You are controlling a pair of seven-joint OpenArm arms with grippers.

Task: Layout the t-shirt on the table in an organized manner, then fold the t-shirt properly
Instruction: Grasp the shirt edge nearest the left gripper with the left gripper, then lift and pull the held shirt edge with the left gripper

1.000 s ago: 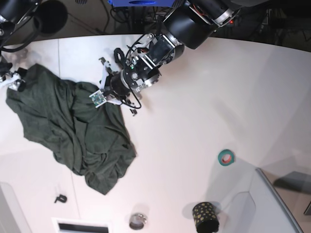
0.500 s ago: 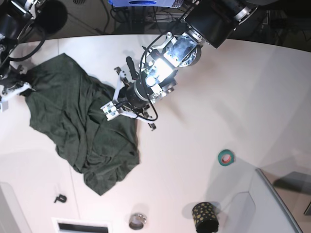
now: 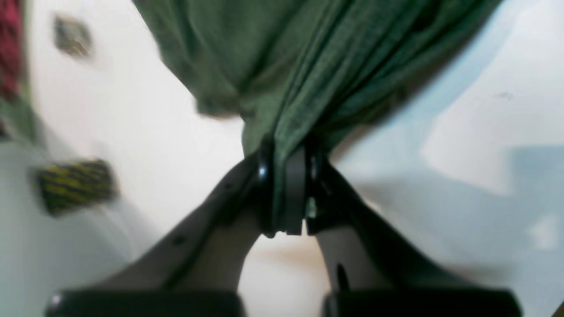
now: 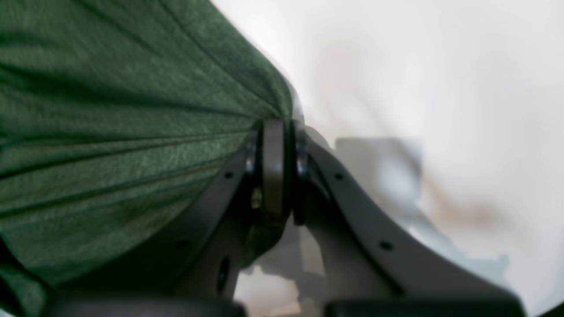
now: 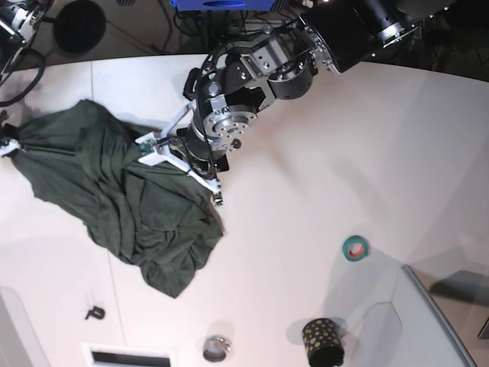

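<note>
Stretched wider, t-shirt [image 5: 130, 210] hangs between both end effectors.

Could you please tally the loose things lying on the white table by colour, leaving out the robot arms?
Dark green: 1, the t-shirt
Teal with a red core: 1, the tape roll
Black with yellow dots: 1, the cup
Silver: 1, the small round tin
Black: 1, the small clip
Total: 5

The base view looks down from high over the broad white table [image 5: 321, 153]. Each wrist view sits close behind its tool, facing the dark green fabric t-shirt [image 5: 130, 206], lying toward nine o'clock overhead.
</note>
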